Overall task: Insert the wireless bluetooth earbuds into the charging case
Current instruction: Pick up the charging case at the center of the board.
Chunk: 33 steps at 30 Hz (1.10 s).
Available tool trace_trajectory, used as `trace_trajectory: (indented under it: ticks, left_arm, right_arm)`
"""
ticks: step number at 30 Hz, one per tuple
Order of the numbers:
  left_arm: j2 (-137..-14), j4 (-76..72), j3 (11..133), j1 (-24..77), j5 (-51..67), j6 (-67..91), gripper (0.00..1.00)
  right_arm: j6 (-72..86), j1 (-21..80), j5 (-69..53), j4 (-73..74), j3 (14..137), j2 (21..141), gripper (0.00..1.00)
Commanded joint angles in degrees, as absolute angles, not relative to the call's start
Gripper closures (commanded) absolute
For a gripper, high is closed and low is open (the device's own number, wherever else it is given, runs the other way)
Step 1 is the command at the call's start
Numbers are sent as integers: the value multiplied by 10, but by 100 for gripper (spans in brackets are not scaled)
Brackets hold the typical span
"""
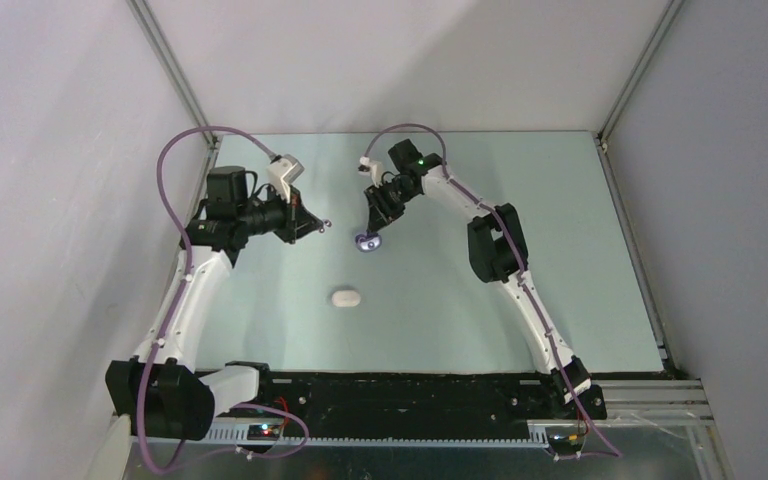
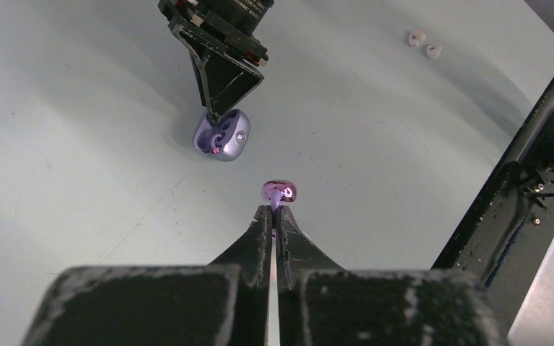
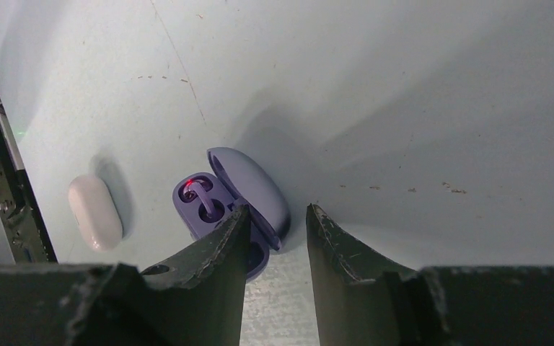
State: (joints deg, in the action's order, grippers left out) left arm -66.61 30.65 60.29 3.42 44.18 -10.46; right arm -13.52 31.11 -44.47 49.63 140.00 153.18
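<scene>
White case [image 1: 345, 298] nearest, shut, untouched. Two white buds [image 2: 416, 37] loose on table [image 1: 560, 250], well apart from it. Farther: purple case [image 3: 238, 202] open, one purple bud [image 3: 200, 196] seated, I judge. Right gripper [image 3: 278, 216] above it, fingers apart; contact I cannot tell. Left gripper [image 2: 278, 209], left of case, clamped on second purple bud [image 2: 280, 191]. Step in hand: carry. Next I need alignment over empty well, then release.

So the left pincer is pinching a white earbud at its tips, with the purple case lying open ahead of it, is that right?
Not quite. The earbud in the left pincer is translucent purple, not white; the left wrist view shows it. The rest holds: it is pinched at the tips, and the purple case lies open ahead.
</scene>
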Motion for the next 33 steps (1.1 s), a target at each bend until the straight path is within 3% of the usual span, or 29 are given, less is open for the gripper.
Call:
trace_trajectory:
  ticks: [1,3,13,21,27,33]
  left_arm:
    - [-645,278,592,27,451,-92,100]
    - [-641,276,587,26,450,-92,100]
    - [-641,246,574,19,459,-80,100]
    - [-662,217,580,16,469,-73,100]
    - [-667,175,581,18,500,-48,100]
    - [-705,201,665,44,573,-66,100]
  right_arm:
    - [-127,312,-434,508,1440,1537,61]
    - [-134,313,-440,513,1441,1537,64]
    - [-163,301,-477,492,1376,1472,100]
    - [-223,299,-404,350,1215,1320,100]
    - [-315,317,-333,166,1009,1152,100]
    - [-450,356,-278,-6,807,989,100]
